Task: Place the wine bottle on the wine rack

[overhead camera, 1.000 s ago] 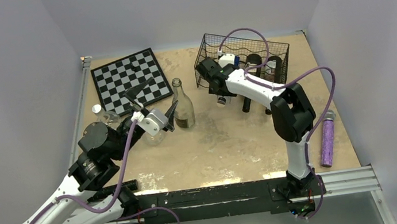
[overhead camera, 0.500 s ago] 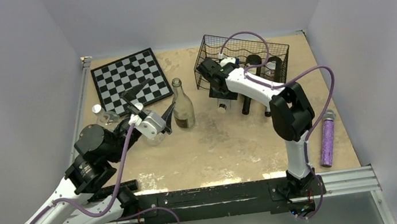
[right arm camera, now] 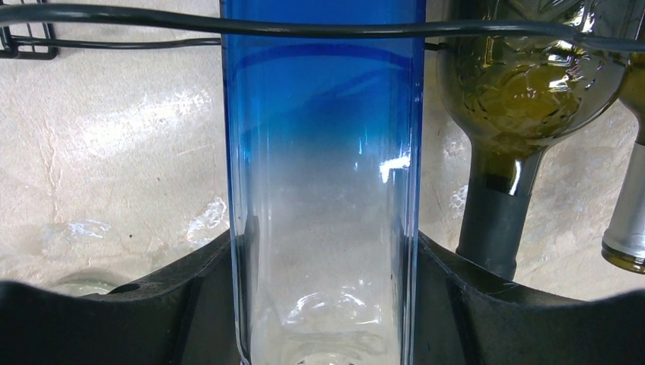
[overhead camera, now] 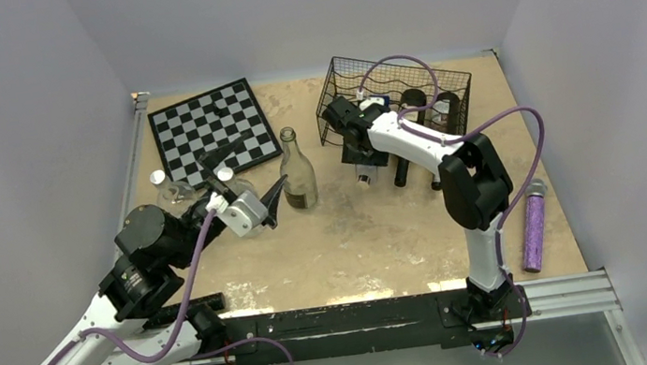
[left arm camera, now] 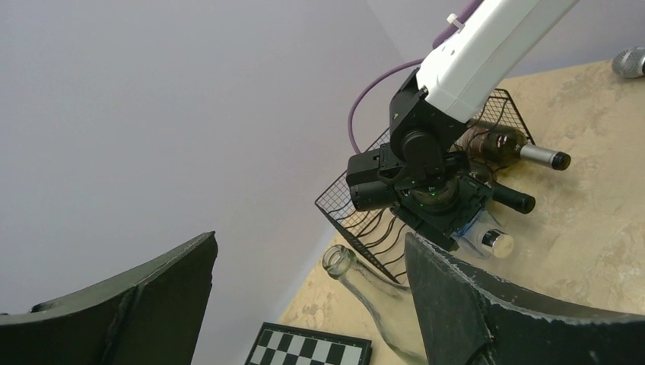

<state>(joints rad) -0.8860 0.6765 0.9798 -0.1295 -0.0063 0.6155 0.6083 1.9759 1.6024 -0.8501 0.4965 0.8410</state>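
Note:
The black wire wine rack (overhead camera: pixel 400 78) stands at the back right. My right gripper (overhead camera: pixel 358 145) is at its front left corner, shut on a clear bottle with a blue end (overhead camera: pixel 363 174). In the right wrist view the bottle (right arm camera: pixel 323 190) fills the gap between the fingers (right arm camera: pixel 152 304), and its blue end passes under a rack wire (right arm camera: pixel 114 14). A clear empty bottle (overhead camera: pixel 298 172) stands upright mid-table. My left gripper (overhead camera: pixel 262 160) is open just left of it, not touching. The left wrist view shows that bottle's neck (left arm camera: pixel 357 274) and the rack (left arm camera: pixel 357 213).
Two dark bottles (overhead camera: pixel 427 103) lie in the rack beside the blue one, also seen in the right wrist view (right arm camera: pixel 517 114). A chessboard (overhead camera: pixel 213 126) lies at the back left. Two clear bottles with white caps stand by the left arm. A purple microphone (overhead camera: pixel 533 226) lies at the right edge.
My left arm has barely moved, its gripper still open. My right gripper stays shut on the blue bottle at the rack, barely shifted.

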